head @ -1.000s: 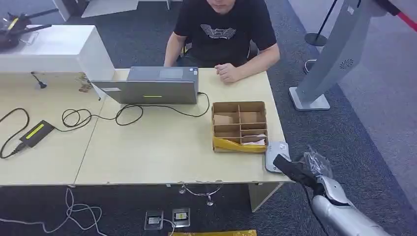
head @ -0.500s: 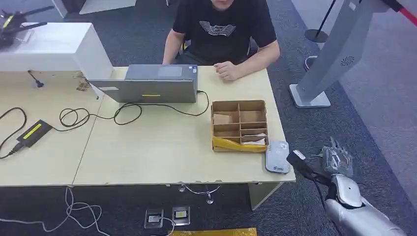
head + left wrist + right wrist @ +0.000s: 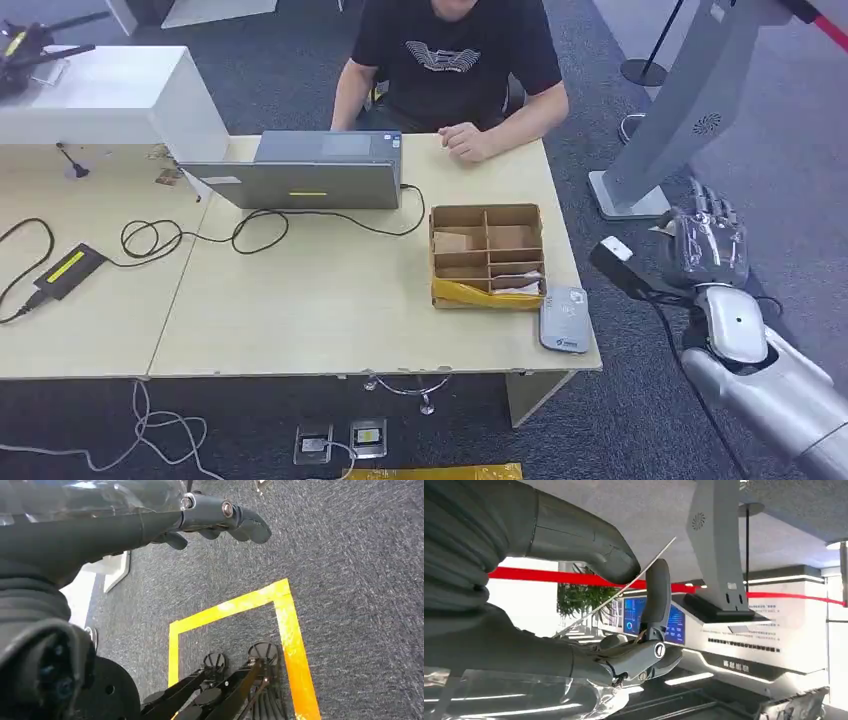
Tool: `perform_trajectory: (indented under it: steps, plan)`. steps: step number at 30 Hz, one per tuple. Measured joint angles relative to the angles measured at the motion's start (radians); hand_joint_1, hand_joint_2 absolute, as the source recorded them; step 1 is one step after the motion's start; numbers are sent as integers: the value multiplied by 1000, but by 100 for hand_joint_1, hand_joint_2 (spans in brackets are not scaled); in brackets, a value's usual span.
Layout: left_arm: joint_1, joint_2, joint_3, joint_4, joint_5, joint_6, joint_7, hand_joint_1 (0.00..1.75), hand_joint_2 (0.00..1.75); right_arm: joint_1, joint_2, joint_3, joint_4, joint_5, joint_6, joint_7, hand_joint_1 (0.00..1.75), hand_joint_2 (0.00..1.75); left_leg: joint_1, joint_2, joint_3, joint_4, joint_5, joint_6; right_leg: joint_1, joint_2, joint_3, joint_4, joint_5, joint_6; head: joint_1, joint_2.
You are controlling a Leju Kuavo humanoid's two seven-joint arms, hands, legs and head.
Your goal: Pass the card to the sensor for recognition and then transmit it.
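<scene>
In the right wrist view my right hand (image 3: 644,605) pinches a thin white card (image 3: 663,547) between the thumb and a dark finger; the card shows edge-on. In the head view the right hand (image 3: 706,243) is raised off the table's right edge, its back toward the camera, to the right of and above the small grey sensor (image 3: 565,318) that lies on the table's front right corner. My left hand (image 3: 220,517) hangs over the carpet with its fingers loosely extended and nothing in them.
A cardboard divider box (image 3: 487,256) stands beside the sensor. A laptop (image 3: 300,180) and cables lie on the wooden table (image 3: 320,310). A person sits behind the table, one hand (image 3: 465,143) on it. A grey kiosk stand (image 3: 680,110) rises at the right.
My right arm has risen from beside the sensor at the table's corner and swung up and to the right. The hand has turned its back to the camera.
</scene>
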Motion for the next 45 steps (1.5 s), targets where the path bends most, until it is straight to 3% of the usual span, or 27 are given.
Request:
perform_trajectory:
  steps: [15,24,39,40,45]
  plan:
    - [-1,-6,0,2,10,0,-11,0,0,-84,16,3,-30,37,45,-30,175,175,0,0,-2,0,0,0,0,0,-1,0,0,0,0,0]
    - [-2,-14,0,2,14,0,-18,0,0,-95,89,27,-29,2,26,-84,175,175,1,-1,-2,0,0,0,0,0,-1,0,0,0,0,0]
    - [-2,-26,0,2,-7,-24,-18,0,0,-72,190,47,-8,68,-18,-71,175,175,1,-1,-3,0,0,0,0,-1,-2,0,0,0,0,0]
    - [-2,-27,0,2,-8,-27,-18,0,0,-67,193,46,-6,68,-26,-74,148,175,1,-1,-3,0,0,0,0,-1,-2,0,0,0,0,0]
    - [-2,-27,0,2,-8,-27,-18,0,0,-67,193,46,-6,68,-26,-74,148,175,1,-1,-3,0,0,0,0,-1,-2,0,0,0,0,0]
